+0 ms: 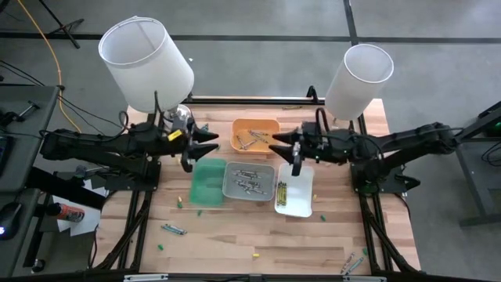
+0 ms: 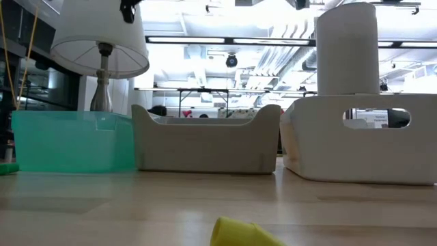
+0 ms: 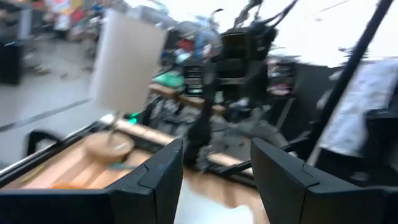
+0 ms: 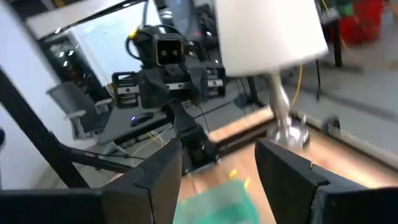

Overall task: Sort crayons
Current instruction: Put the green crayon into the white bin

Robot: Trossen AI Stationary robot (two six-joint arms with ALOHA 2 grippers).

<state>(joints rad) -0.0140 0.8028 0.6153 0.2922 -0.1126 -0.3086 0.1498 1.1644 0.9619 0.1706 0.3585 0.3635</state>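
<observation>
High view – two lamps (image 1: 146,64) crowd table's (image 1: 235,243) far edge behind four trays (image 1: 249,180).

You get even, bright light on the table (image 1: 235,243) from above; ceiling lights (image 2: 225,41) glare in the low view; both wrist views are motion-blurred.

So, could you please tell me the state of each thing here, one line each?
Left gripper: open, empty, above the table.
Right gripper: open, empty, above the table.
Orange tray: holds a few crayons.
Grey tray: holds several crayons.
White tray: holds crayons along one edge.
Green tray: looks empty.
Loose crayons: lying scattered on the table.
</observation>
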